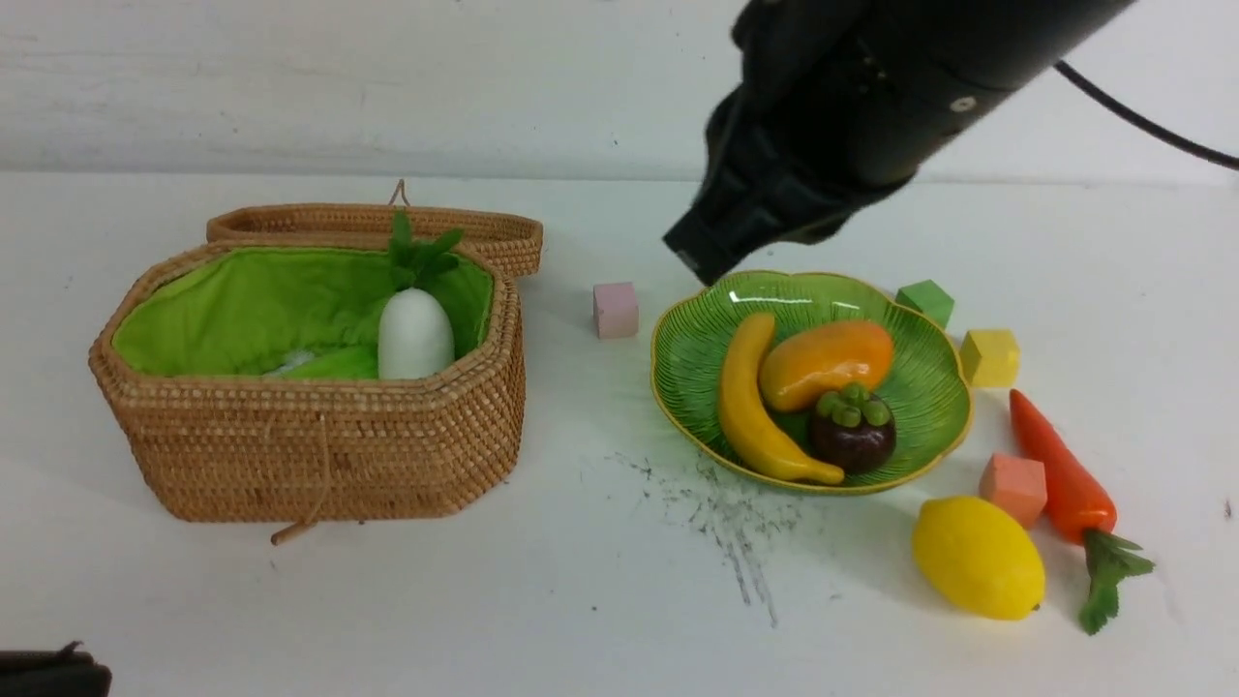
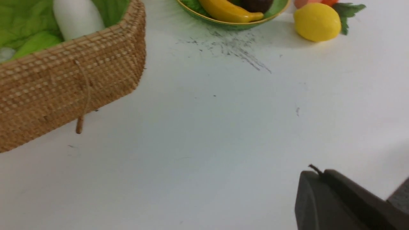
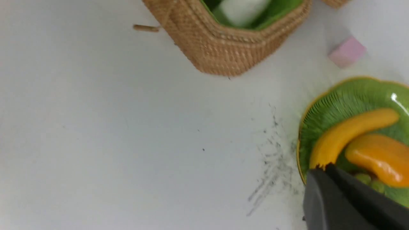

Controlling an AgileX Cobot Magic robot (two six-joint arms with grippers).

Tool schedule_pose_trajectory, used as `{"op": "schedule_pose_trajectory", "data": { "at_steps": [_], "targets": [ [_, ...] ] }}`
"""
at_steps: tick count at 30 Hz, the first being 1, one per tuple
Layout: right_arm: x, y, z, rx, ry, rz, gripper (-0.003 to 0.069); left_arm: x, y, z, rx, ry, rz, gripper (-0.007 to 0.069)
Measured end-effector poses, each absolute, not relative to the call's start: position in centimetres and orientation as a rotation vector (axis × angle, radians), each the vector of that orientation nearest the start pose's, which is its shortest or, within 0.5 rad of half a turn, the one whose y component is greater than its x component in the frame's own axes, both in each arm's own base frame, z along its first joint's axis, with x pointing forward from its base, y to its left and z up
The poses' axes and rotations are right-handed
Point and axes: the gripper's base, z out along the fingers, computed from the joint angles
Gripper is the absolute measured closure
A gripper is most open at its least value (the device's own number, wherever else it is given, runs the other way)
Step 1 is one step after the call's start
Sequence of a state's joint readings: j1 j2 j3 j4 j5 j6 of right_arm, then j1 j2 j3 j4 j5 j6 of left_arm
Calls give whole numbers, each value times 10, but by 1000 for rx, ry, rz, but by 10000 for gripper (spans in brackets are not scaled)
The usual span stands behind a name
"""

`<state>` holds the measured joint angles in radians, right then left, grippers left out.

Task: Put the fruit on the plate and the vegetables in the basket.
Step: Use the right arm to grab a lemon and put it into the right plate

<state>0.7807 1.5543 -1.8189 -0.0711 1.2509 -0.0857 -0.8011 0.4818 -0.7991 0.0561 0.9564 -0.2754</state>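
The right claw (image 1: 695, 254) hangs pinched shut above the far rim of the plate (image 1: 931, 387). Banana (image 1: 750, 407), mango (image 1: 823, 363) and mangosteen (image 1: 852, 436) lie inside. Lemon (image 1: 978, 557) and carrot (image 1: 1060, 469) rest on the white, scuffed tabletop (image 1: 581, 600) toward its right edge. The basket (image 1: 319, 445), toward the left edge, holds the radish (image 1: 414, 334). The left claw (image 2: 314, 172), closed, sits low near the front edge. A bare pale wall (image 1: 387, 87) stands behind.

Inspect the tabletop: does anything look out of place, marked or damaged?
Yes. Dark scratchy scuff marks streak the white table just in front of the plate. The lemon and carrot lie loose on the table beside the plate, unsorted. Nothing looks spilled or broken.
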Motion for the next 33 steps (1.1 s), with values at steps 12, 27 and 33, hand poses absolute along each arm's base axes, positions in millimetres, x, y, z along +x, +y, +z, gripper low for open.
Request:
{"op": "schedule_pose_trajectory", "data": {
  "at_steps": [12,27,33],
  "targets": [
    [237,109,311,-449,2767,-84,429,44,-50,359,707,2065,-601,627],
    [304,90,228,-189,2802,118,59,44,-51,359,714,2066,-602,620],
    [315,92,203,-206,2833,91,79,44,-51,359,714,2068,-602,618]
  ]
}}
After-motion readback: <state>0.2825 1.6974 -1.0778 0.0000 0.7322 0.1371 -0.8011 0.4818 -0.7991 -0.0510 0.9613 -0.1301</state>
